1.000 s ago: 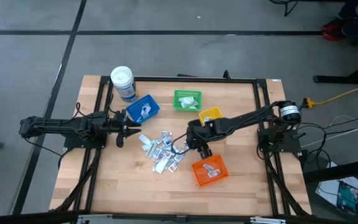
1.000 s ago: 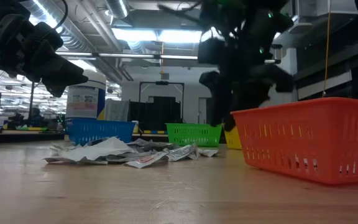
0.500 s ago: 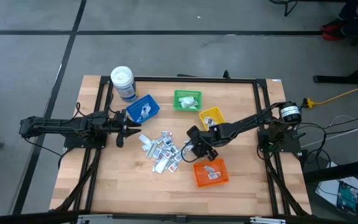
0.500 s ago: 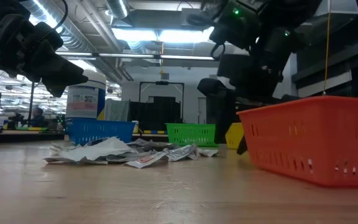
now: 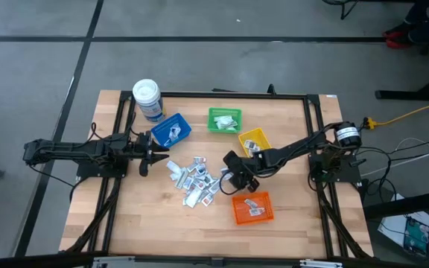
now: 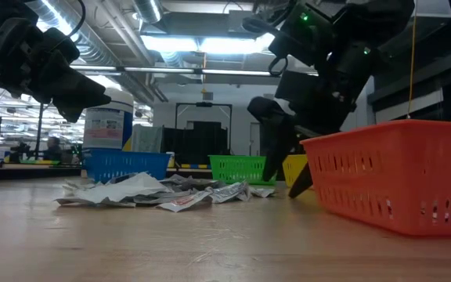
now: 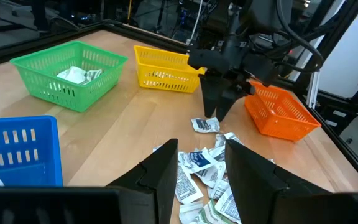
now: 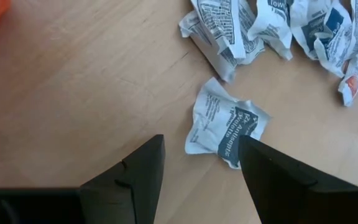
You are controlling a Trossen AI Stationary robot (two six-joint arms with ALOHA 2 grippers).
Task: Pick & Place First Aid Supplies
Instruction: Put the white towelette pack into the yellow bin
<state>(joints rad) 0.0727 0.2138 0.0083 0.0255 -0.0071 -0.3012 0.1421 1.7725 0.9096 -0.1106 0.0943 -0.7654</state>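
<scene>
The first aid supplies, small white and grey packets, lie in a loose pile [image 5: 194, 179] at the table's middle, which also shows in the low view [image 6: 155, 192]. One packet [image 8: 225, 127] lies flat at the pile's right edge. My right gripper [image 5: 229, 177] slants down just above the table there, open. Its fingers [image 8: 135, 174] stand short of that packet, one to each side, touching nothing. At the table's left, my left gripper [image 5: 151, 156] waits open and level, pointing at the pile [image 7: 204, 174].
An orange bin [image 5: 252, 207] holding packets stands close to the right gripper on its near side. Behind the pile stand a yellow bin [image 5: 253, 139], a green bin [image 5: 224, 120] and a blue bin [image 5: 171, 130]. A white-lidded jar [image 5: 147, 98] sits at the far left.
My right gripper has sunk from beside the orange bin toward the table at the pile's right edge. It has rolled about its own axis on the way. Its fingers have stayed open.
</scene>
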